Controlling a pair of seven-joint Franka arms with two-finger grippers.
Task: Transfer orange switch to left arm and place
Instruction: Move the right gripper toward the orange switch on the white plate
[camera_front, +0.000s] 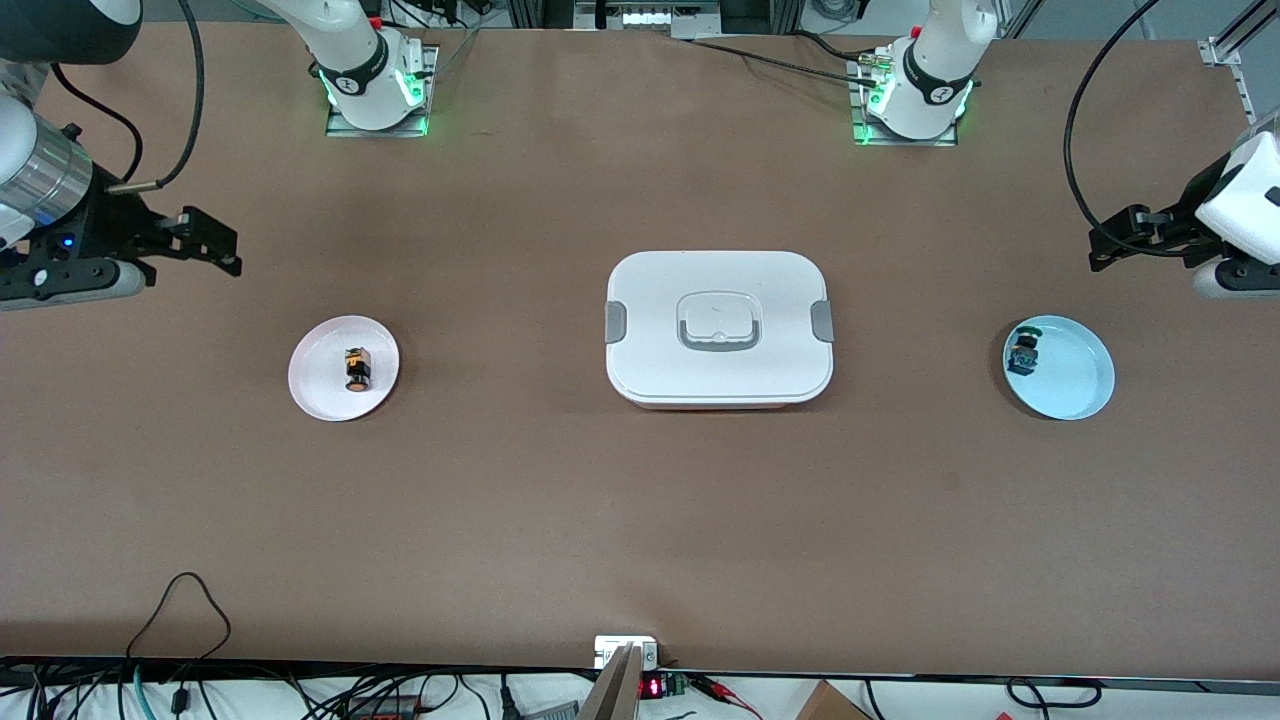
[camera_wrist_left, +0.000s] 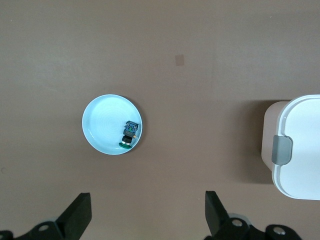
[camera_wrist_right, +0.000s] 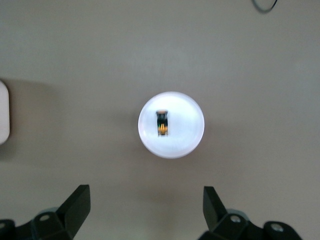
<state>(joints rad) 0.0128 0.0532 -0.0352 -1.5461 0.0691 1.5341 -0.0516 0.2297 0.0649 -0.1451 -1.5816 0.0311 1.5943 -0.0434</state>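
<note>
So: switch (camera_front: 358, 369) on pink plate (camera_front: 318, 390), box (camera_front: 718, 328) blocking mid-tabletop; right gripper (camera_wrist_right: 142, 210) and left gripper (camera_wrist_left: 147, 212) both wide, empty, hovering near end plates.

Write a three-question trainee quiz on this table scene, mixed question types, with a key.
1. True or false: the orange switch lies on the pink plate.
2. What stands between the two plates? A) white box B) bowl C) tray
3. Fill in: the green-capped switch lies on the ___ plate.

Key: 1 true; 2 A; 3 blue.
</note>
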